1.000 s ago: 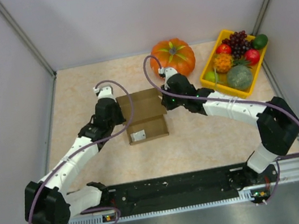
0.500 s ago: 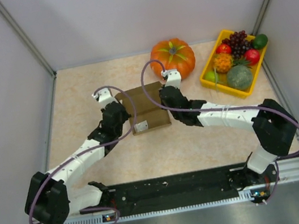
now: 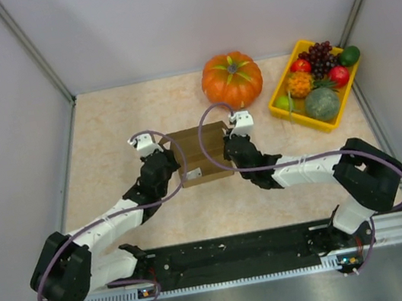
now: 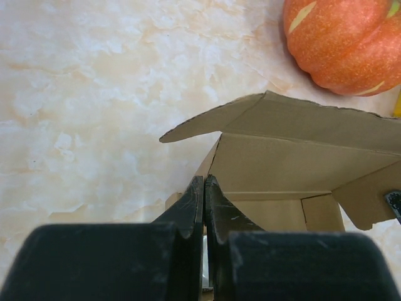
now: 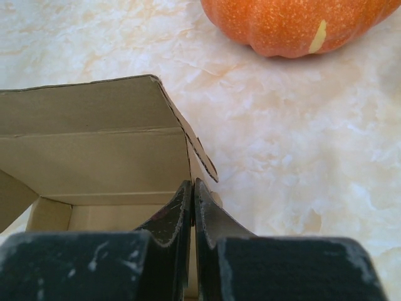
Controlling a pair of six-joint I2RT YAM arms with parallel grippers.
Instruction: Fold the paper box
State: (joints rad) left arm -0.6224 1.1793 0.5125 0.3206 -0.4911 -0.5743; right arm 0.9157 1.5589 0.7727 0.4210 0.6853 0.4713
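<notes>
Sides of the paper box point(image 3: 200, 154) sit pinched in left gripper point(image 4: 204, 188) and right gripper point(image 5: 192, 191).

Left wrist view: my left gripper point(image 4: 204, 185) hides the card it pinches on the paper box point(image 4: 282, 163). The box's right end and the pumpkin point(image 4: 344, 44) beyond the box run off frame. Right wrist view: the box's left end is cut off. From above, I cannot read the box's white label point(image 3: 195, 173).

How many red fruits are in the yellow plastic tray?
2. One red fruit left of the dark grapes; the other red fruit by the yellow plastic tray's right rim. Others may be hidden.
</notes>
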